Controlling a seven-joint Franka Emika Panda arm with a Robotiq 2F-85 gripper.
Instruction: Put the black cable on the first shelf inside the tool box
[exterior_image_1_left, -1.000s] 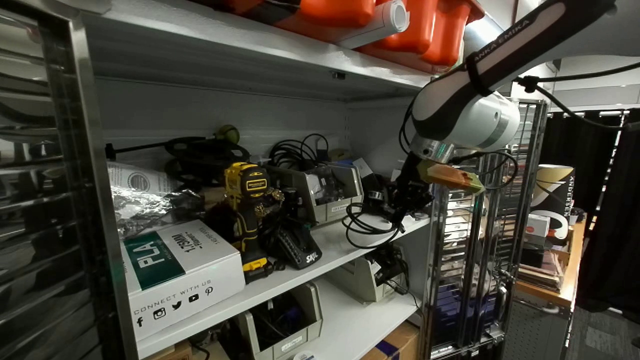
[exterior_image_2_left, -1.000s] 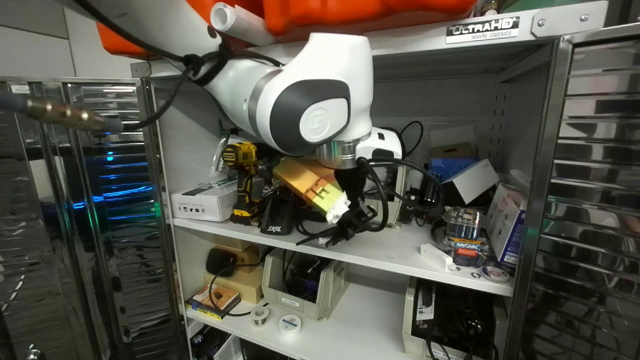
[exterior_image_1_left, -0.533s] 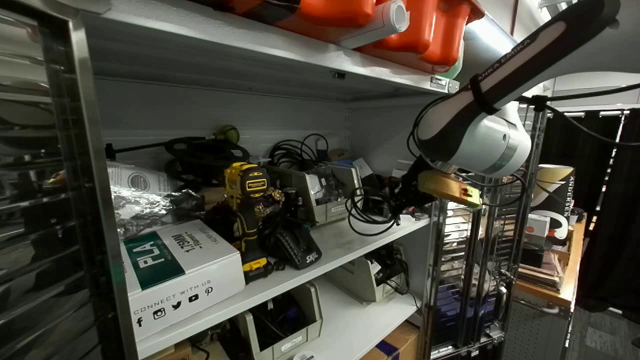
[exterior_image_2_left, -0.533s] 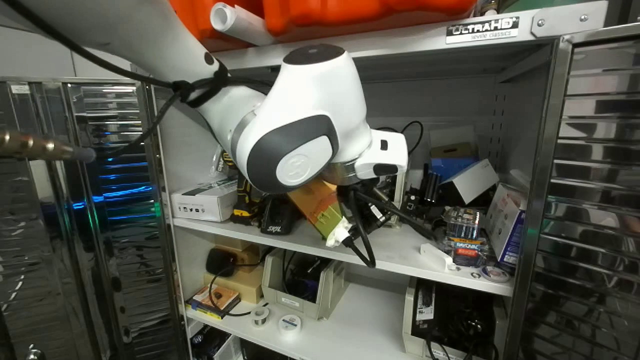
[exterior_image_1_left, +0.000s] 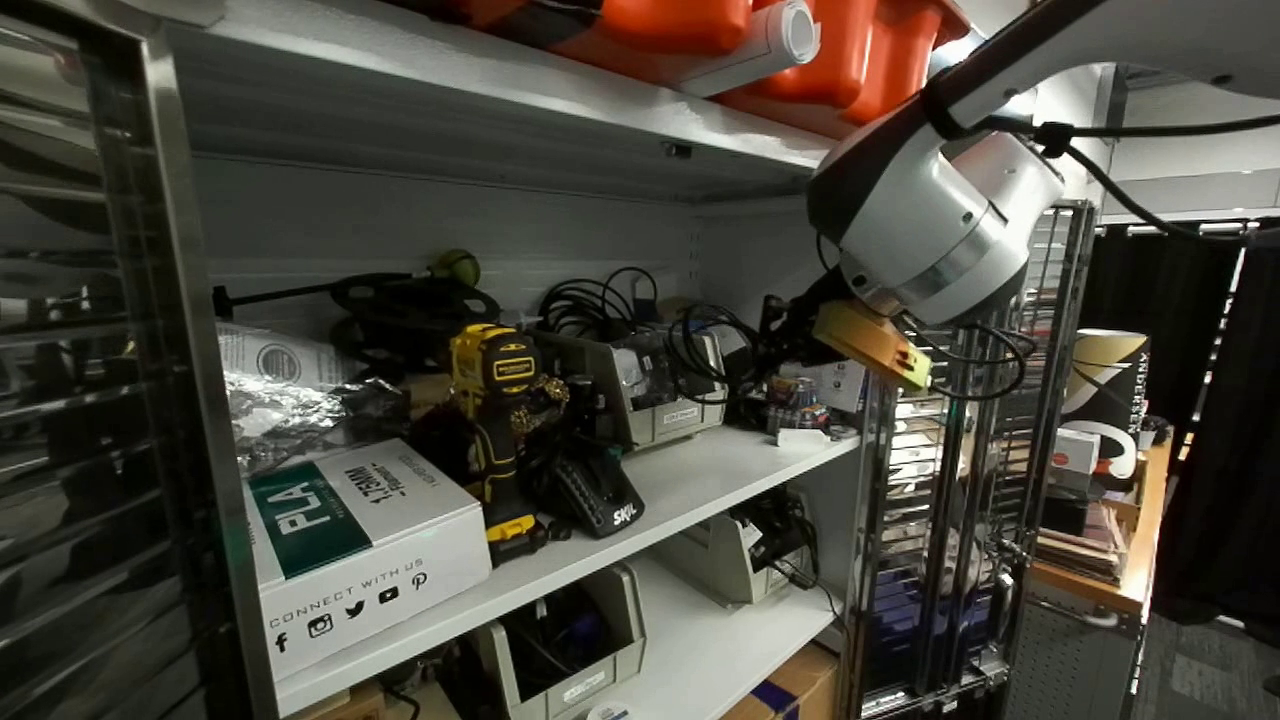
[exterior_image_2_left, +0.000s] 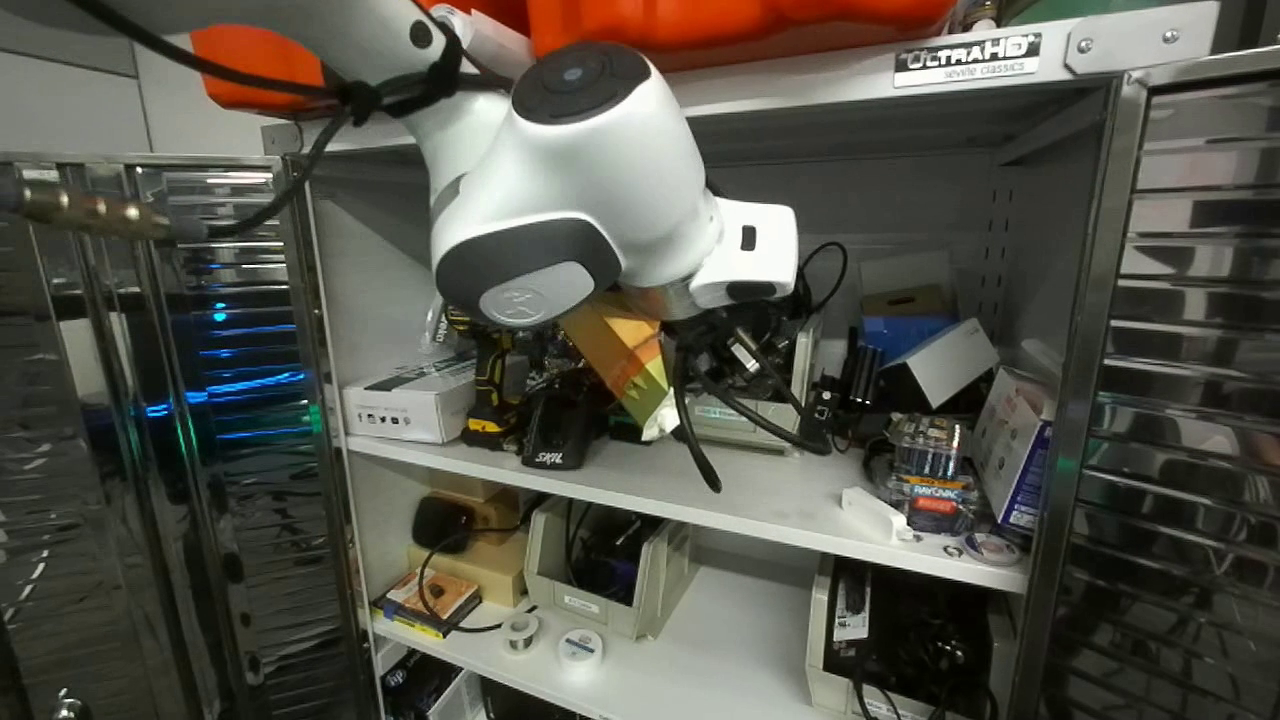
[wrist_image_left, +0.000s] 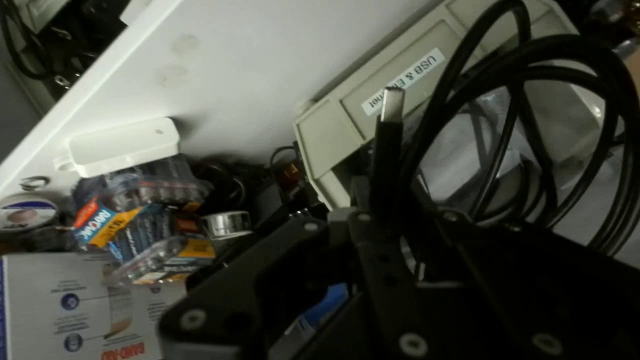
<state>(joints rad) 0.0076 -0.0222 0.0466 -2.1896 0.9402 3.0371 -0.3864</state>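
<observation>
Black cable (wrist_image_left: 565, 47) (silver-tipped, loosely looped) is pinched in the gripper (wrist_image_left: 387, 205)

A white Franka Panda arm (exterior_image_2_left: 600, 170) bends across the open Seville Classics UltraHD cabinet (exterior_image_2_left: 840, 80) facing us, an orange-and-yellow block (exterior_image_2_left: 622, 360) below its wrist (exterior_image_2_left: 745, 255). On the upper shelf (exterior_image_2_left: 760, 488), from our left, stand a white carton (exterior_image_2_left: 400, 412), a yellow-and-black cordless drill (exterior_image_2_left: 488, 385) and a black Skil-marked unit (exterior_image_2_left: 555, 430); toward the right, a Rayovac battery pack (exterior_image_2_left: 935, 490) sits beside a white-and-blue box (exterior_image_2_left: 1010, 445). On the lower shelf (exterior_image_2_left: 740, 620), two small spools (exterior_image_2_left: 580, 650) lie near a labeled storage bin (exterior_image_2_left: 612, 618).
</observation>
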